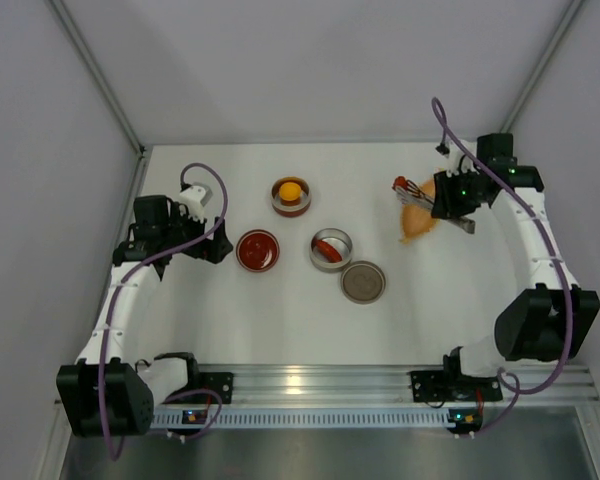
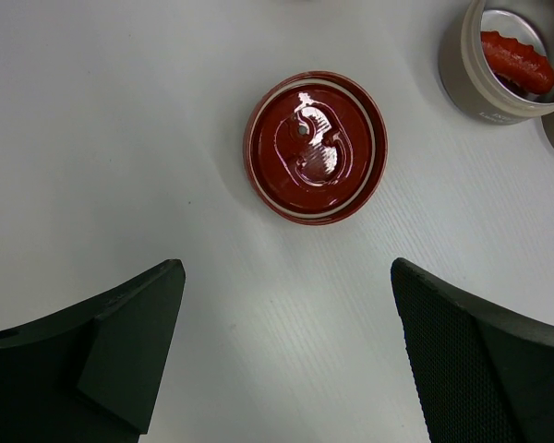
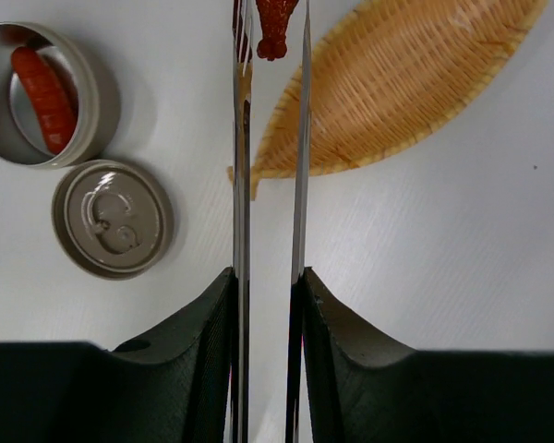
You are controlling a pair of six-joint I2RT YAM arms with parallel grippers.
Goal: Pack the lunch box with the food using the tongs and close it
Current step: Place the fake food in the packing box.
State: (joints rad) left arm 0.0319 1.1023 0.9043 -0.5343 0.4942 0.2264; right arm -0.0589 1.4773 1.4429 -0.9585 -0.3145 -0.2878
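Right end effector (image 3: 268, 281) clamped on slim grey metal tongs (image 3: 301, 138) | small red food piece (image 3: 277, 23) pinched just beside woven orange leaf-shaped dish (image 3: 397, 83) | hold your squeeze steady

Your top cam: high, near-edge side, looks down on whole table (image 1: 280, 330). Wrist cams close, downward; both show grey tin (image 2: 457, 78).

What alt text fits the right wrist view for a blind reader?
The right fingers clamp metal tongs holding a red food piece beside a woven leaf-shaped dish. At left sit an open tin with a longish red piece and a grey lid.
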